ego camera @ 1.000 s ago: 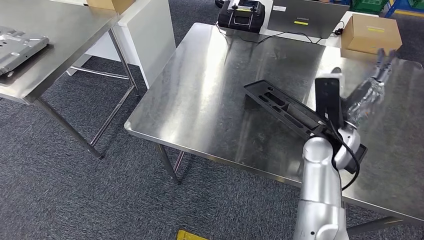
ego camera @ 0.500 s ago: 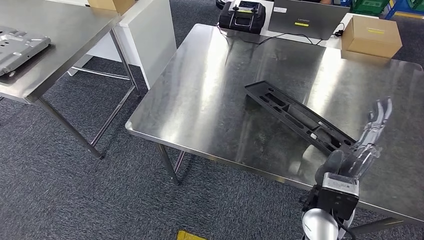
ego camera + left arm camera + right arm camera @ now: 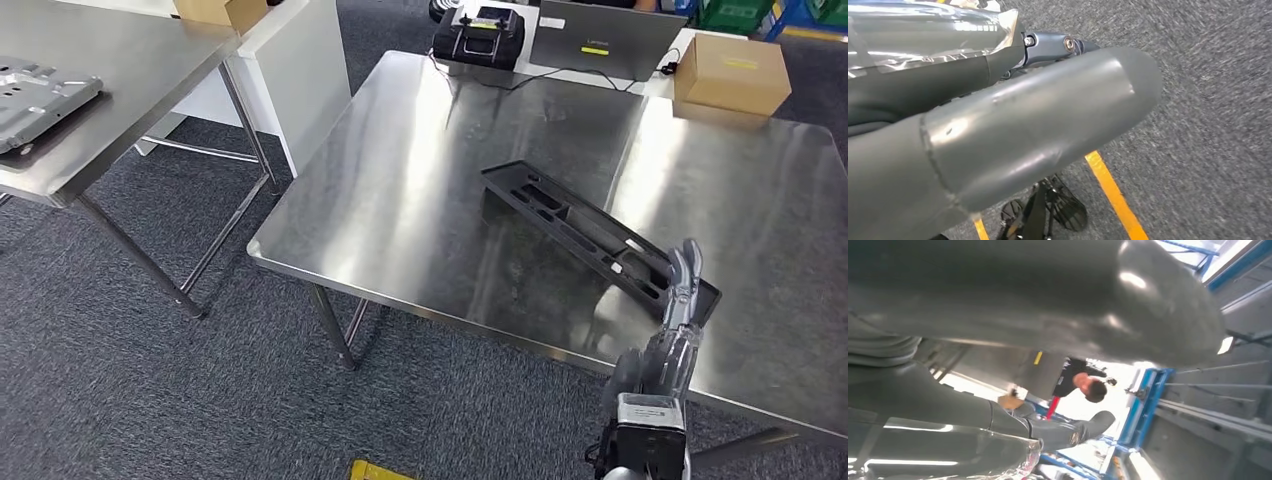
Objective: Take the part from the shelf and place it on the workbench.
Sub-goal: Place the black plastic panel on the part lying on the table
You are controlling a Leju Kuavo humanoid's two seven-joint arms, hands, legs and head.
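Lowered right hand (image 3: pixel 668 345) beside part (image 3: pixel 590 236)

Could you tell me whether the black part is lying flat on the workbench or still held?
Lying flat: the black part rests on the workbench, and the right hand is open, holding nothing.

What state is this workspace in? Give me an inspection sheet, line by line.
Surface: steel workbench, bare and shiny.
Job's things: black part lies flat on the workbench, slanted.
Clutter: cardboard box, laptop and black device at the far edge.
Hands: right hand empty, fingers straight, at the part's near end; contact unclear. Left hand empty, above the floor.
Cables: thin cable near the device.
Surroundings: second steel table bearing a grey metal piece; grey carpet; yellow floor line; a person.
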